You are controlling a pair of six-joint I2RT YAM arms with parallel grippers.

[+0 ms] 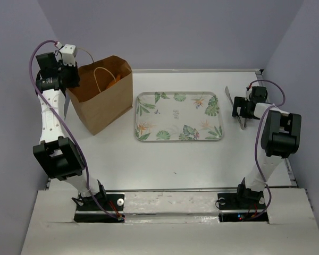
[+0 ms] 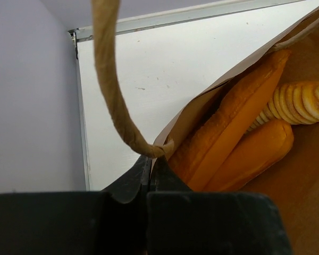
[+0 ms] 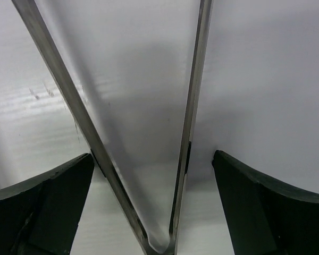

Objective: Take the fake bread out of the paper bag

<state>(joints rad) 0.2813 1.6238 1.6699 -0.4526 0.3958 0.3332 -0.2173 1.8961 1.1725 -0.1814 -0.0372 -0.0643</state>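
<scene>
The brown paper bag (image 1: 103,103) stands open at the back left of the table. My left gripper (image 1: 73,81) is shut on its rim, and in the left wrist view the gripper (image 2: 149,169) pinches the paper edge right beside the twisted handle (image 2: 109,79). Fake bread lies inside: a long glossy orange loaf (image 2: 234,122), a shorter one (image 2: 255,154) and a yellowish ridged piece (image 2: 303,103). A bit of orange shows in the top view (image 1: 113,83). My right gripper (image 1: 240,110) is open at the right, its fingers (image 3: 58,191) straddling the metal tongs (image 3: 189,133) on the table without touching them.
The leaf-patterned tray (image 1: 179,133) lies in the middle with nothing on it. The tongs (image 1: 227,94) lie near the table's right edge. Purple walls close in on the left, back and right.
</scene>
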